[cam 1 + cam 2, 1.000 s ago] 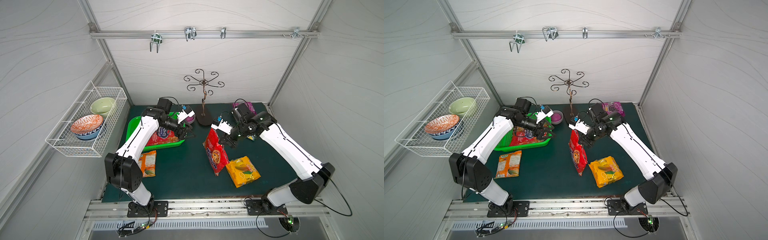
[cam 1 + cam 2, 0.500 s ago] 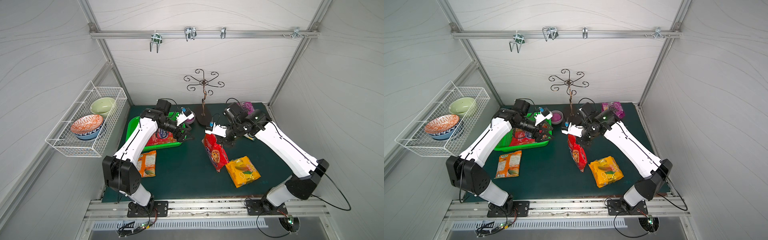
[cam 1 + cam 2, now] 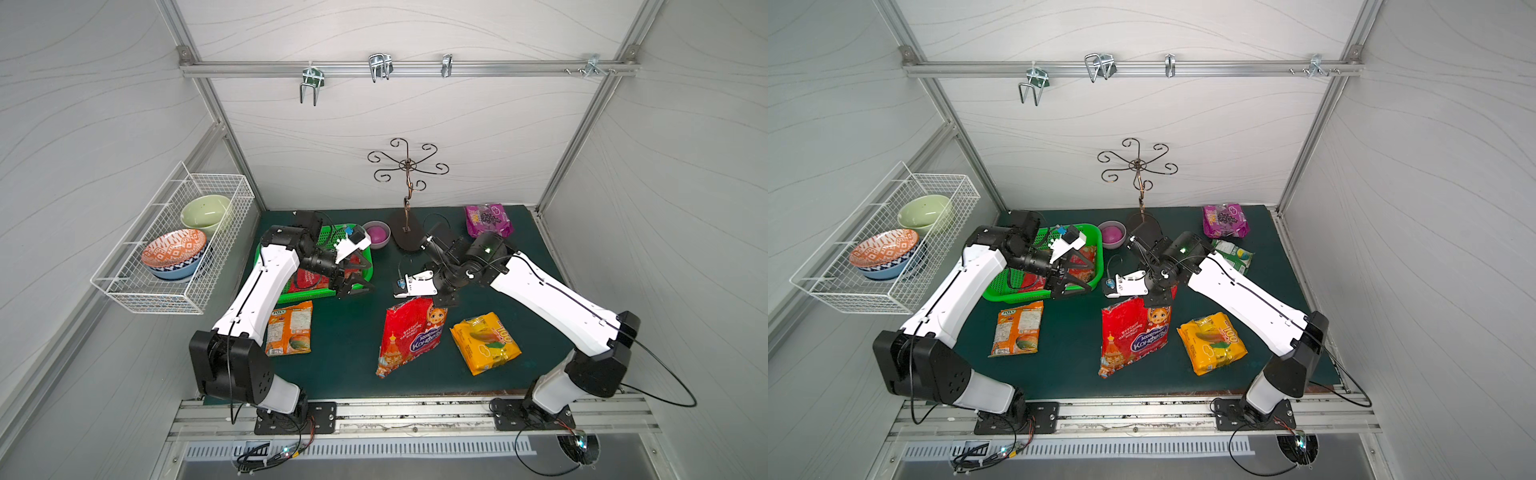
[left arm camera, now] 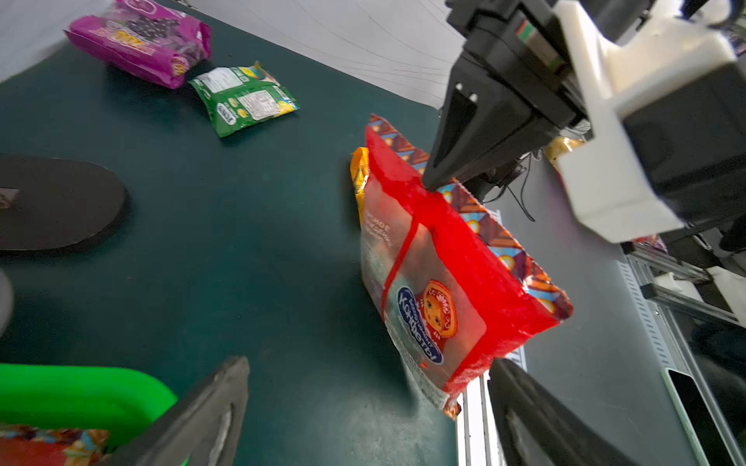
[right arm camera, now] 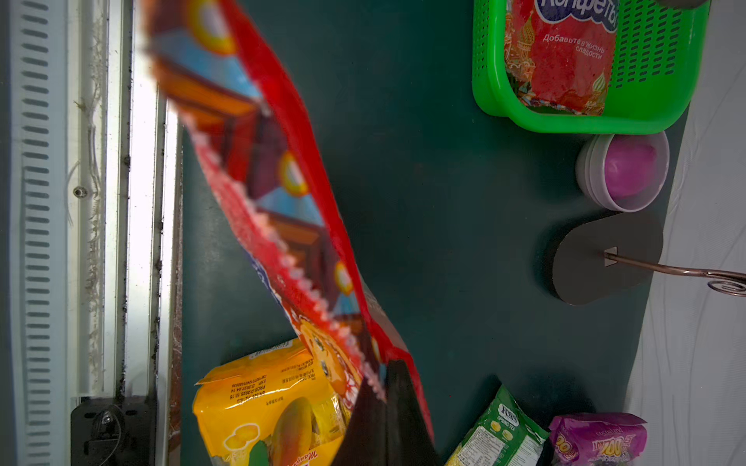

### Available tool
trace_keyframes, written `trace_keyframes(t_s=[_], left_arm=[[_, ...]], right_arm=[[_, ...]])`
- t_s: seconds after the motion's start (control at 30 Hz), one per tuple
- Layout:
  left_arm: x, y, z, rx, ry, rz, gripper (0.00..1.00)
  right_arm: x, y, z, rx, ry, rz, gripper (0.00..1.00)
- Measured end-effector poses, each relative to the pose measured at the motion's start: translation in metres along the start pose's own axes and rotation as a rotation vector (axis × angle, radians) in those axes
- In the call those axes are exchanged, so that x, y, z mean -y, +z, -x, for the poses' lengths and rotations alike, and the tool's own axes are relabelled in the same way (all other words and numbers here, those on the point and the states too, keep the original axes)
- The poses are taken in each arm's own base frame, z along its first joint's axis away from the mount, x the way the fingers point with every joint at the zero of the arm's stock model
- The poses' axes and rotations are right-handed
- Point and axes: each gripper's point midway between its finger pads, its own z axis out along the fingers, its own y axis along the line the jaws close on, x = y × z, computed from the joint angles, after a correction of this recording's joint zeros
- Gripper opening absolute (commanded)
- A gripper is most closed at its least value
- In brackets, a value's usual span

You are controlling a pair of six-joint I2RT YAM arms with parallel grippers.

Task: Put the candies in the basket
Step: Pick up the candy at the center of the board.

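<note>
Seen from above, the right pincer [image 3: 441,300] is clenched on the top edge of a large red candy bag [image 3: 409,332], which hangs from it near the centre of the worktop [image 3: 345,365]. The left pincer [image 3: 365,276], spread wide and empty, hovers by the green basket [image 3: 303,296] at 10 o'clock. A second red bag [image 5: 561,68] lies inside the basket. On the worktop lie the orange bag [image 3: 289,332] at 8 o'clock, the yellow bag [image 3: 484,343] at 4, the purple bag [image 3: 487,219] at 1 and the green bag [image 3: 1232,254] at 2.
</note>
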Motion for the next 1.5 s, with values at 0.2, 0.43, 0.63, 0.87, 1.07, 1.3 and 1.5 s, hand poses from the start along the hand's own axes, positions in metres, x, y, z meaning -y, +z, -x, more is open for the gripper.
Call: trace_keyframes(t_s=[0.2,0.43,0.63,0.87,1.07,1.3,1.5], left_arm=[[0.022,0.021,0.007,0.003,0.027,-0.100,0.99],[0.026,0.021,0.014,0.021,0.003,-0.115,0.99],[0.025,0.031,0.015,0.018,-0.022,-0.120,1.00],[0.022,0.036,0.011,-0.019,-0.025,-0.097,0.99],[0.010,0.041,-0.001,-0.039,-0.057,-0.042,0.99],[-0.013,0.047,0.009,-0.018,-0.040,0.047,0.99],[-0.010,0.056,0.015,-0.017,-0.014,0.045,0.99]], right_arm=[[0.006,0.001,-0.003,0.005,0.017,-0.008,0.00],[0.015,0.017,-0.012,-0.021,0.028,-0.046,0.00],[0.026,0.022,-0.013,0.009,0.060,-0.087,0.00],[0.039,0.024,-0.012,0.033,0.114,-0.119,0.00],[0.057,0.027,-0.005,0.063,0.211,-0.116,0.00],[0.060,0.038,-0.003,0.078,0.322,-0.062,0.00],[0.061,0.038,-0.009,0.080,0.368,-0.048,0.00]])
